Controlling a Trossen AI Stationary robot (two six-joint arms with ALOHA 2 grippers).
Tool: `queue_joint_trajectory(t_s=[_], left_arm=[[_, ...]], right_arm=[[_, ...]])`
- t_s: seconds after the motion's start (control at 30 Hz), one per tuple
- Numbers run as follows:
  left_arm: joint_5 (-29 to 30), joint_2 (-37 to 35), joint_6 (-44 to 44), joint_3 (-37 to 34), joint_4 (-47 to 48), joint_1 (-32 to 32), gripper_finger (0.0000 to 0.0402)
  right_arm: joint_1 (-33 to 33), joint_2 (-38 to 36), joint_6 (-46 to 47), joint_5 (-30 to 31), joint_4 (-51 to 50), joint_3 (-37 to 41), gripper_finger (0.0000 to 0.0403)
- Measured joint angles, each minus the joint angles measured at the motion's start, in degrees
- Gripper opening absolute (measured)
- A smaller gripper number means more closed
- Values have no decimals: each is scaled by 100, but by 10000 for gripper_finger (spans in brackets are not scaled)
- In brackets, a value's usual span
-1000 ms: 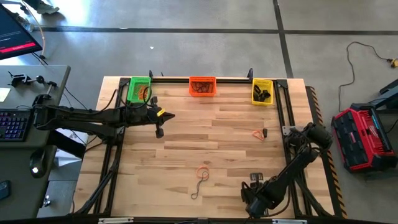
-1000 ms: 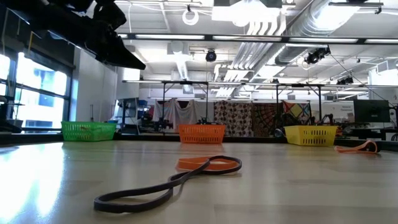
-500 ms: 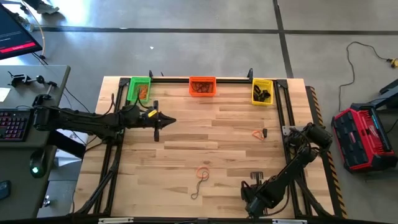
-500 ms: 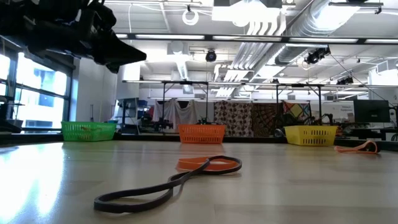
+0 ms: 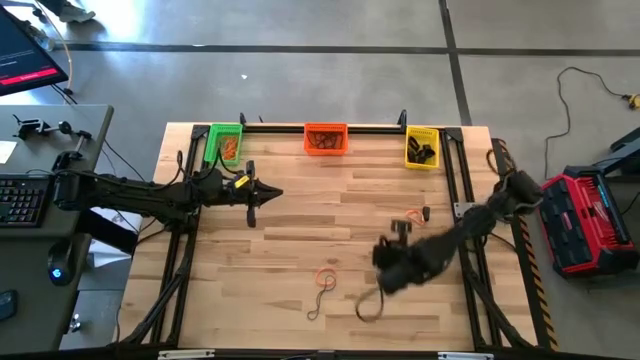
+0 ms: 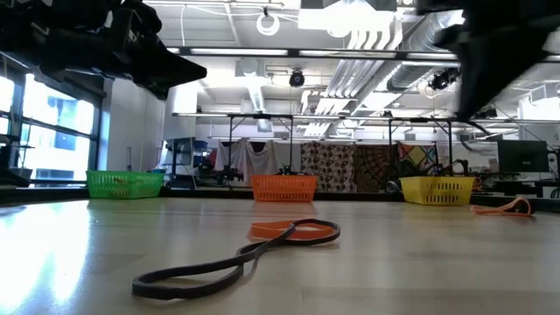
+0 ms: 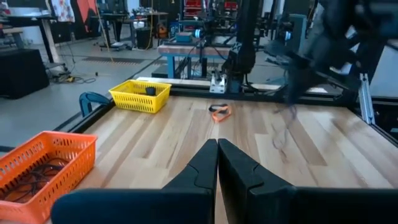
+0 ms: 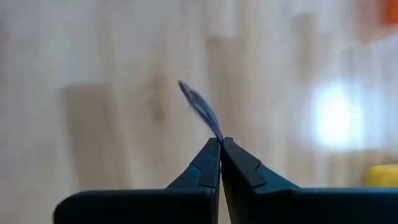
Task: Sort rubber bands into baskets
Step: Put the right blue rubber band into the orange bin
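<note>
Dangling lengthwise from right tool, dark band.

The left gripper is seen w/ its two dark fingers pressed together, tips touching, above the wood table. An orange basket w/ dark bands inside is seen nearest the gripper, a yellow basket w/ sth dark in it farther along the same table edge, and an orange rubber band is laid flat on the boards beyond the fingertips. The right arm is shown blurred on the far side, w/ a thin dark band hung below it over the table.
</note>
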State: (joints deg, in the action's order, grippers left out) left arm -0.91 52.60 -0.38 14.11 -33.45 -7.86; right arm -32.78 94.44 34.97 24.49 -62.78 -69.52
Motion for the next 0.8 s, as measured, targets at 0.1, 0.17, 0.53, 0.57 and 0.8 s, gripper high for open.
queue_joint_trajectory(t_s=[0.1,0.17,0.53,0.57,0.8], left_arm=[[2,0,-37,0,7,0,3],[4,0,-95,0,8,0,3],[30,0,-144,0,9,0,3],[33,0,-144,0,9,0,3],[64,0,-147,0,14,0,3]], right_arm=[[615,-312,-639,266,96,-8,0],[1061,-448,-1071,359,296,-11,0],[3566,-553,-3651,170,2327,-13,0],[3775,-551,-3833,110,2569,-13,0],[5095,-459,-5056,-854,3953,-17,0]])
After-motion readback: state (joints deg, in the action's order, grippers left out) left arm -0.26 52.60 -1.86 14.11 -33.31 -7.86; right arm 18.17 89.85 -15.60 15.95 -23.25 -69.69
